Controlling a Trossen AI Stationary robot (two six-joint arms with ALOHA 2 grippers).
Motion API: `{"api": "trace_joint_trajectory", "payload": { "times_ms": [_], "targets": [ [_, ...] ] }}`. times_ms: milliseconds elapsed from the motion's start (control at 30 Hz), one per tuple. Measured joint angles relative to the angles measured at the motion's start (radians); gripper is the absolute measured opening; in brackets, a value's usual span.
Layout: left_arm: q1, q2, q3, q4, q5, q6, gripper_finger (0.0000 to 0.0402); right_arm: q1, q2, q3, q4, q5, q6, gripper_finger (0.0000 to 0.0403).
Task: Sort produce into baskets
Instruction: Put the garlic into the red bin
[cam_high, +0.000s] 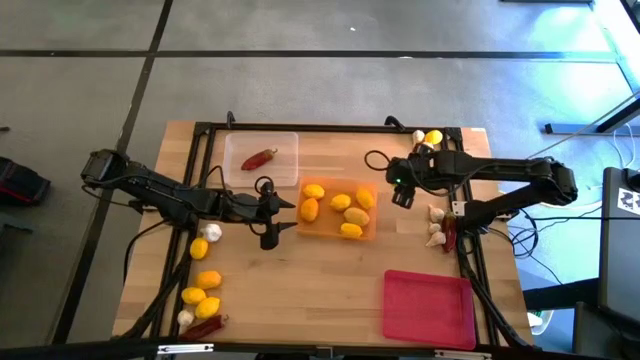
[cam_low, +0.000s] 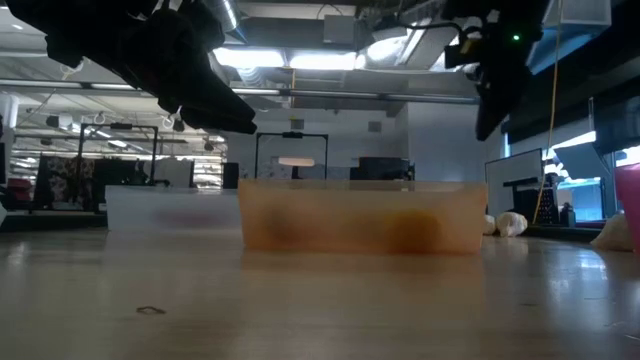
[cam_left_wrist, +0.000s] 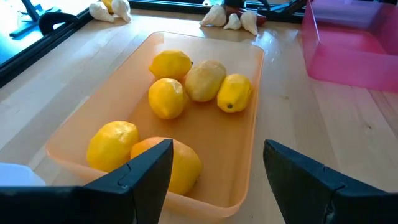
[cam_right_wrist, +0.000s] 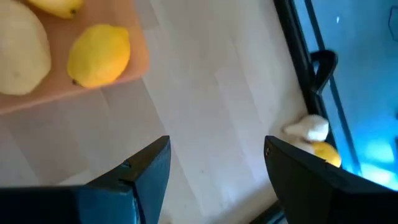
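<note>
The orange basket (cam_high: 372, 232) holds several yellow lemons (cam_high: 341, 202). My left gripper (cam_high: 280, 218) hovers open just off its left end with nothing between the fingers; the left wrist view looks into the basket (cam_left_wrist: 249, 74) at the lemons (cam_left_wrist: 168, 98). My right gripper (cam_high: 404, 196) hangs open and empty above the table by the basket's far right corner, pointing steeply down. The clear basket (cam_high: 285, 175) holds one red chili pepper (cam_high: 258, 159). The red-pink basket (cam_high: 428, 308) lies at the near right.
Loose lemons (cam_high: 207, 279), garlic (cam_high: 212, 232) and a chili (cam_high: 205, 326) lie along the left edge. Garlic bulbs (cam_high: 435, 235) and a chili (cam_high: 450, 232) lie at the right edge, with a lemon (cam_high: 433, 137) and garlic (cam_high: 419, 135) at the far right corner. A black frame rims the table.
</note>
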Motion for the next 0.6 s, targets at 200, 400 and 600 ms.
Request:
{"api": "trace_joint_trajectory", "payload": {
  "times_ms": [200,400,600],
  "targets": [
    [0.0,0.0,0.0,0.0,0.0,-0.005,0.0246,0.0,-0.048,-0.088,-0.02,-0.075,0.078,0.0248],
    [0.0,0.0,0.0,0.0,0.0,-0.001,0.0246,0.0,-0.061,-0.166,-0.071,-0.183,0.201,0.0248],
    [0.0,0.0,0.0,0.0,0.0,-0.002,0.0246,0.0,-0.061,-0.254,-0.11,-0.237,0.324,0.0248]
  ]
}}
